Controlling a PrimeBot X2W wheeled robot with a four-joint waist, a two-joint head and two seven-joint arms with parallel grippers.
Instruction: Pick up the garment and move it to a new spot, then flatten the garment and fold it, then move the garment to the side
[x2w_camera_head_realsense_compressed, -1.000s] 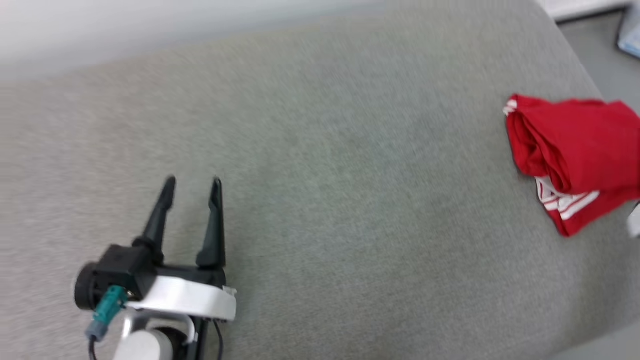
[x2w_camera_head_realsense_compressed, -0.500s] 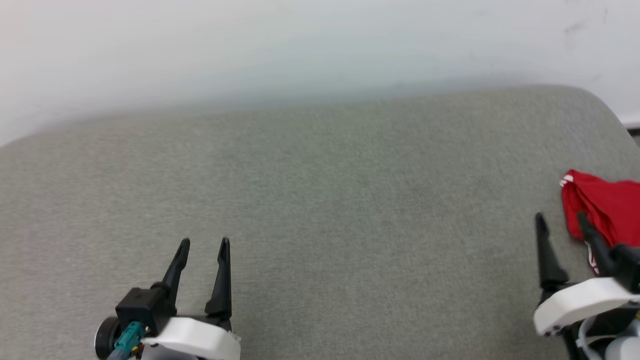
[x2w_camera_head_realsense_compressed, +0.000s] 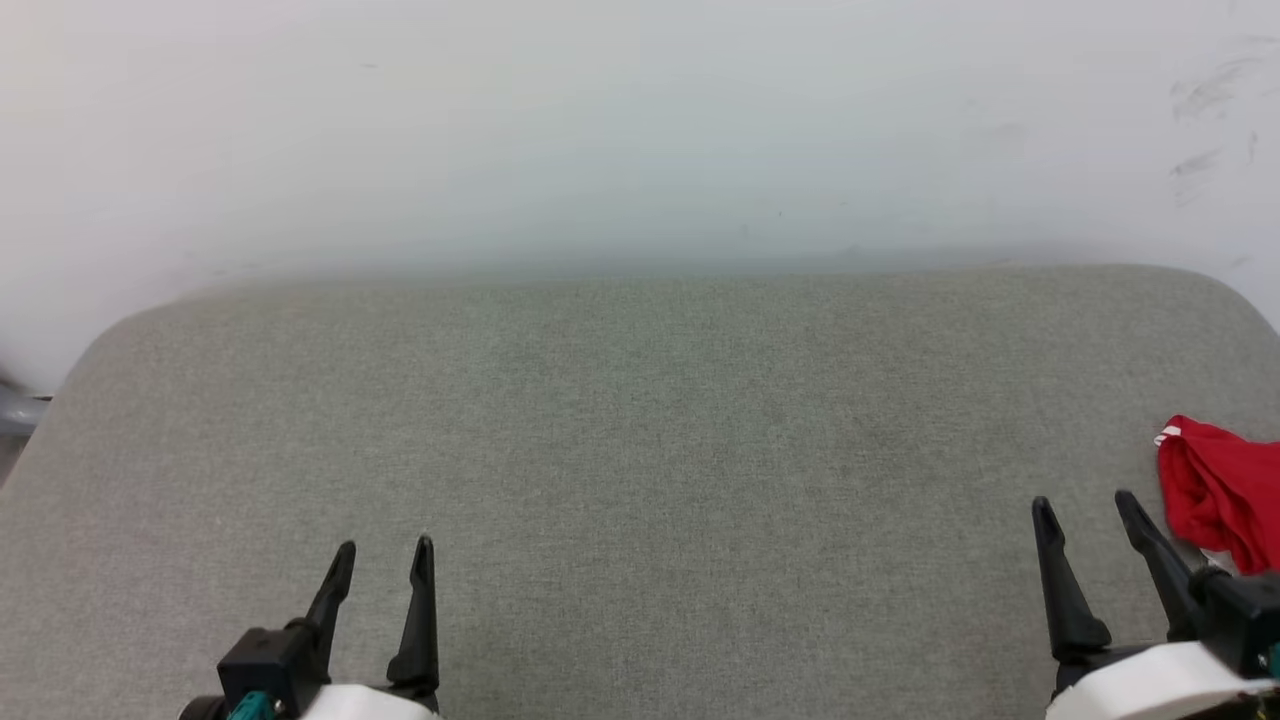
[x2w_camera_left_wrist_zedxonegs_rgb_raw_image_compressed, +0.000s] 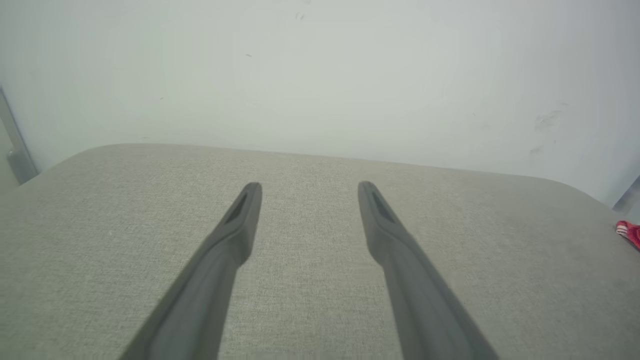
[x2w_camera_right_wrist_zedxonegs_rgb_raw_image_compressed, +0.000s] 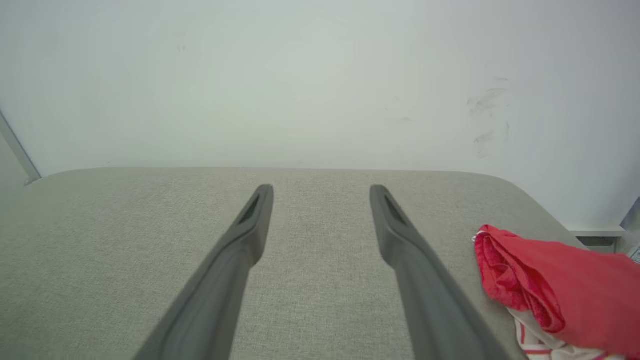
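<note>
Both hands spread and empty; garment (x2w_camera_head_realsense_compressed: 1225, 495) lies folded at the right end of the desk (x2w_camera_head_realsense_compressed: 640, 420).

The garment is a red bundle with a white, red-striped edge showing under its near side, resting on the desk's grey fabric cover and cut off by the head view's right border. The right hand (x2w_camera_head_realsense_compressed: 1081, 500) is just beside the garment, on its left, with its fingers wide apart and nothing between them; I cannot tell whether the nearer finger touches the cloth. The left hand (x2w_camera_head_realsense_compressed: 385, 545) is well apart from the garment, far to its left, with its fingers likewise parted and bare. Both hands point at the pale wall (x2w_camera_head_realsense_compressed: 640, 130) beyond the garment, which has grey scuff marks above it.
</note>
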